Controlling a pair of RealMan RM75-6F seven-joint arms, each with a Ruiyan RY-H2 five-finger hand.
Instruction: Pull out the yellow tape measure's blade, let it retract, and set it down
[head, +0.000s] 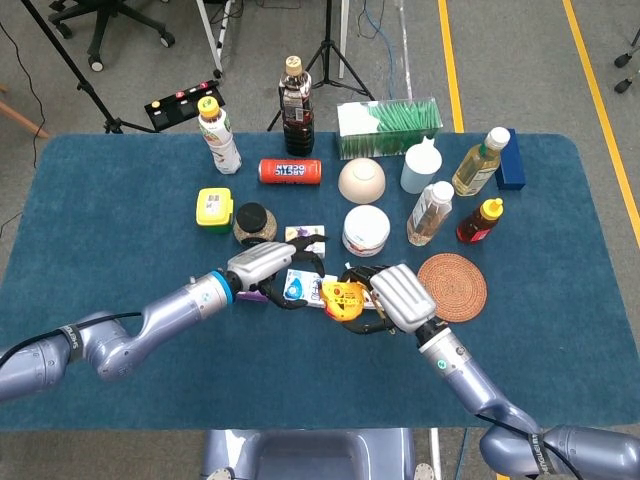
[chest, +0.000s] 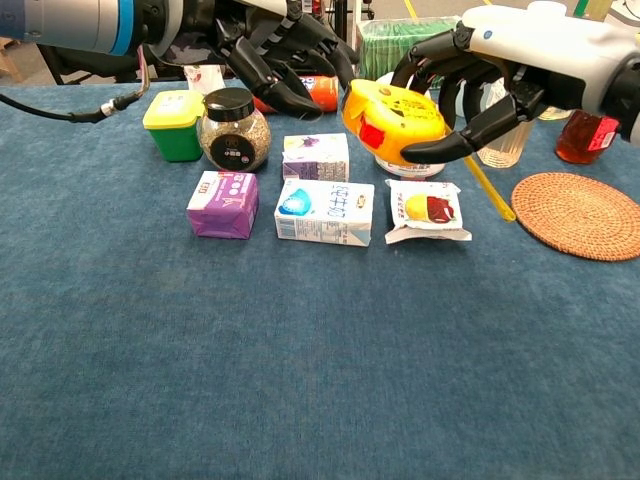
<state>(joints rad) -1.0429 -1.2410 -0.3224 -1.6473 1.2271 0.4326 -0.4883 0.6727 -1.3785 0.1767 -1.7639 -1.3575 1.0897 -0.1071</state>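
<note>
A blue tabletop (chest: 300, 380) fills most of the chest view, crowded with small items along its upper half. At the upper right of that frame, the right hand (chest: 480, 75) holds the yellow tape measure (chest: 392, 112) in the air, its fingers (chest: 455, 145) curled around the round case from above and below. A red button shows on the case's front, and a short length of yellow blade (chest: 490, 190) slants down to the right from under the hand, ending above the tabletop near a round woven coaster (chest: 580, 215). At the upper left of the frame, the left hand (chest: 275, 45) hovers with its fingers spread apart and holding nothing, the fingertips reaching close to the tape measure's left side; whether they touch it cannot be told. Below the two hands sit a purple carton (chest: 223, 204), a white and blue carton (chest: 325, 211) and a small packet with a lemon picture (chest: 428, 210) in a row, with a small white and purple box (chest: 316, 156) just behind them. A glass jar with a black lid (chest: 232, 128) and a green container with a yellow lid (chest: 174, 125) stand further left. In the head view the tape measure (head: 342, 297) sits between both hands in the middle of the frame.
</note>
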